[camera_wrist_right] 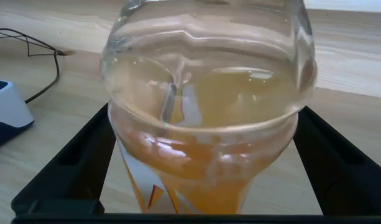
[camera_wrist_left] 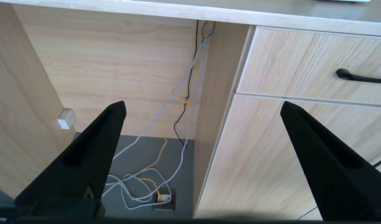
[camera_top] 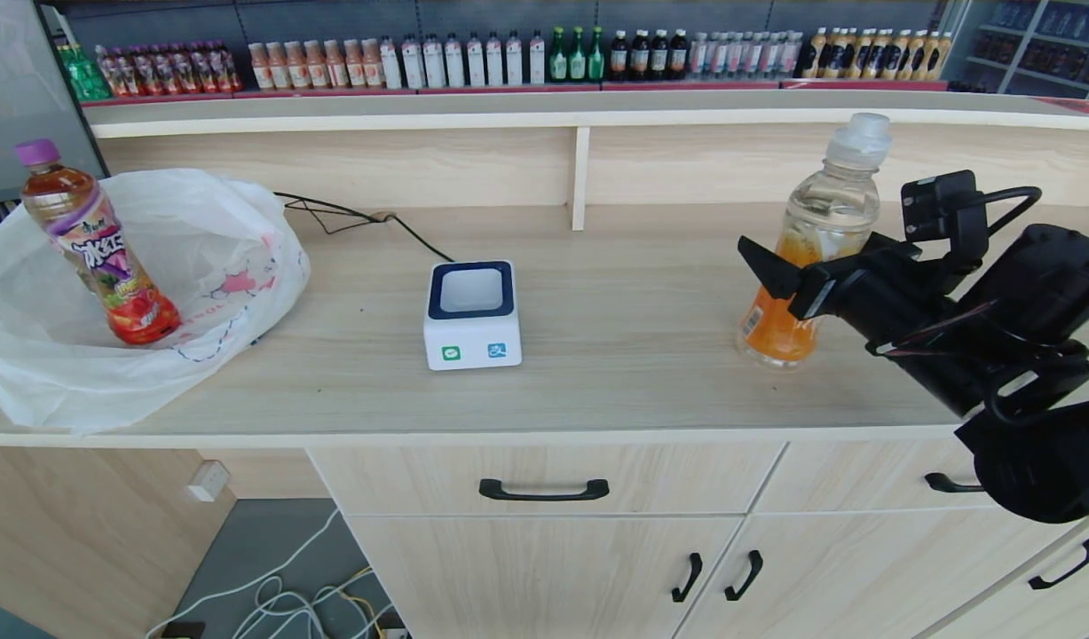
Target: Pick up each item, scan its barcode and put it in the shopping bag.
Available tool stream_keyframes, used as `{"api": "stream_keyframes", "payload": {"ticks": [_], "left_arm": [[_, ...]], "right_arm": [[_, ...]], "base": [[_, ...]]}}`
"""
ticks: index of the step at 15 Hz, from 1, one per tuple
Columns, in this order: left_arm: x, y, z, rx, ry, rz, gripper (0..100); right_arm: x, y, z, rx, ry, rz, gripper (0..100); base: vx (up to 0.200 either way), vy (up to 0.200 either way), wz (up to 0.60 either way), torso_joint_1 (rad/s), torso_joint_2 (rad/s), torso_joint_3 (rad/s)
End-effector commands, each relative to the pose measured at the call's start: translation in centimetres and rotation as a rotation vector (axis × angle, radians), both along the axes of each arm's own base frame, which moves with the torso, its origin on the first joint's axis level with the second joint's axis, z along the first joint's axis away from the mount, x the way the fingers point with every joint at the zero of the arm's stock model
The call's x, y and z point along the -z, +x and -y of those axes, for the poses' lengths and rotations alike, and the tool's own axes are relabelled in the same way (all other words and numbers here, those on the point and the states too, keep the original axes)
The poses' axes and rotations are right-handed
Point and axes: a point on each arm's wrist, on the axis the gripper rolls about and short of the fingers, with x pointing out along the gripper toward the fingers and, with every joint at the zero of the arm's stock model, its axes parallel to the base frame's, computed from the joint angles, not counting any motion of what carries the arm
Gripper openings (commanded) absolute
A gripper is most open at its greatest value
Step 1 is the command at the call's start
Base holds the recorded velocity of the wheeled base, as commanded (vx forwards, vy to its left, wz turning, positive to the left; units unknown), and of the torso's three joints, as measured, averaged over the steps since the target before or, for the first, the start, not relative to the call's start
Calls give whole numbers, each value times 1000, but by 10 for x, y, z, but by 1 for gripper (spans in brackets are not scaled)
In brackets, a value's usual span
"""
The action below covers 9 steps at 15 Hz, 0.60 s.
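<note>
Right hand (camera_wrist_right: 206, 112) is spread wide with the orange bottle (camera_top: 815, 240) between its fingers, not squeezing as far as I can see. That bottle stands upright on the counter (camera_top: 633, 373), over on the right, well apart from the scanner (camera_top: 471, 312) in the middle. A red bottle (camera_top: 96, 244) leans inside the bag (camera_top: 207, 222) on the left. Left hand (camera_wrist_left: 202, 106) is wide open holding nothing, down by the cabinet front.

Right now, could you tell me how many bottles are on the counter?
2, shelf rows aside: a purple-capped bottle leaning in the shopping bag at left; an orange-drink bottle at right, standing at the right claw.
</note>
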Motion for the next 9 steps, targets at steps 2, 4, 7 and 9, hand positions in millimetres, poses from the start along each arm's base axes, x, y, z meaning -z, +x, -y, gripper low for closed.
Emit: {"api": "stream_keyframes", "payload": {"ticks": [2, 4, 7, 9], "left_arm": [[0, 0, 0, 0, 0, 0, 100], [0, 0, 0, 0, 0, 0, 100], [0, 0, 0, 0, 0, 0, 100], [0, 0, 0, 0, 0, 0, 100]], "right_arm": [[-2, -4, 0, -4, -1, 2, 100], [-2, -3, -1, -4, -1, 0, 100], [-2, -2, 0, -2, -3, -7, 100], [-3, -1, 0, -1, -3, -7, 0]], "base": [[0, 0, 0, 0, 0, 0], [0, 0, 0, 0, 0, 0], [0, 0, 0, 0, 0, 0], [0, 0, 0, 0, 0, 0]]}}
